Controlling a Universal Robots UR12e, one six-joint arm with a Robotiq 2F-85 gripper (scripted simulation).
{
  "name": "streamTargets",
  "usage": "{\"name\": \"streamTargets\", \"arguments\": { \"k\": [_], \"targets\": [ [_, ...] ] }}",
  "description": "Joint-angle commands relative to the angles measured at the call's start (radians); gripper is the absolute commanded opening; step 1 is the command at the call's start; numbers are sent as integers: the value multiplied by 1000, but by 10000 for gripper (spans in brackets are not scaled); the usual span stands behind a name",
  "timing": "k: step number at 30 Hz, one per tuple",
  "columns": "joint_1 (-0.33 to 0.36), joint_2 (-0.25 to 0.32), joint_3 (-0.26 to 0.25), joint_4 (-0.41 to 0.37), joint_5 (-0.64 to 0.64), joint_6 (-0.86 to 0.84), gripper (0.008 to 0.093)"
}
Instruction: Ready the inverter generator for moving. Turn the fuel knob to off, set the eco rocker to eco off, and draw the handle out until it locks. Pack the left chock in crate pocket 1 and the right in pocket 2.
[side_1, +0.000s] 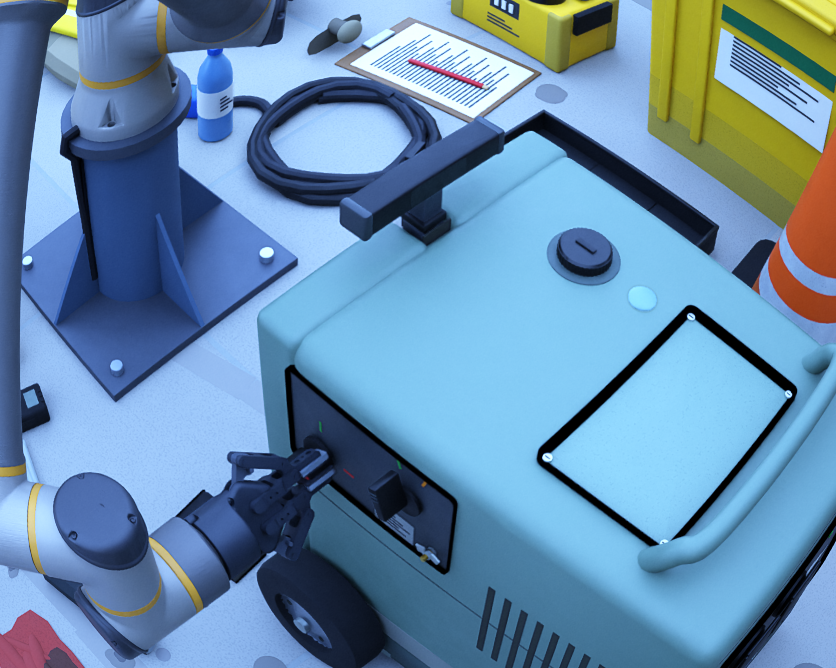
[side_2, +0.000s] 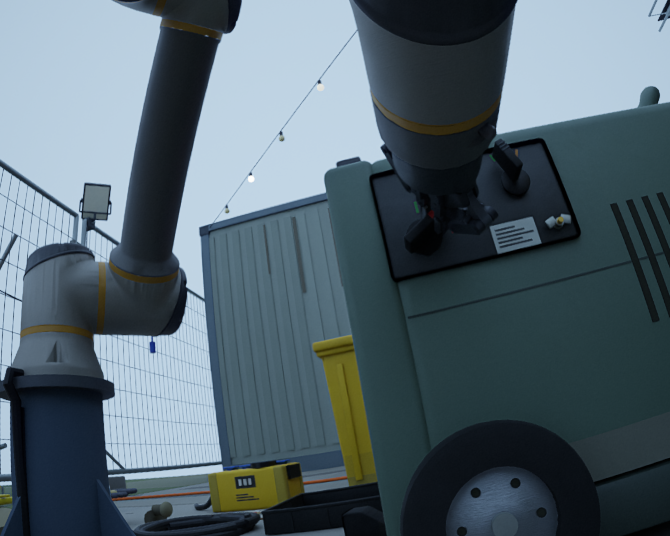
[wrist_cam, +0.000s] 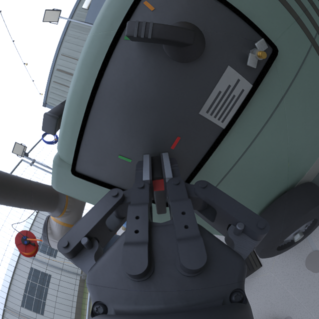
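The fuel knob (wrist_cam: 157, 183), a dark lever with a red tip at the left end of the generator's black control panel (side_1: 369, 474), is gripped between the fingers of my closed gripper (wrist_cam: 156, 166). It sits between a green mark (wrist_cam: 124, 158) and a red mark (wrist_cam: 175, 142). The second dark lever (side_1: 387, 493) stands further right on the panel, near a grey label (wrist_cam: 225, 98) and a small wing nut (wrist_cam: 257, 53). The dark pull handle (side_1: 421, 175) rises from the teal generator's (side_1: 543, 390) far top edge. A dark chock is in view by the wheel below the panel.
Behind the generator lie a black tray (side_1: 627, 174), a coiled hose (side_1: 341, 139), a clipboard (side_1: 437, 66) and a yellow case (side_1: 536, 24). A yellow bin (side_1: 745, 90) and an orange cone (side_1: 808, 244) stand to the right. My blue pedestal (side_1: 132, 202) stands left, a wheel (side_1: 320, 616) below the panel.
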Motion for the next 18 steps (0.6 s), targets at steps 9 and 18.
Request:
{"name": "streamTargets", "arguments": {
  "k": [9, 18],
  "targets": [
    [2, 7, -5, -3, 2, 252, 80],
    [2, 12, -7, -6, 3, 436, 80]
  ]
}}
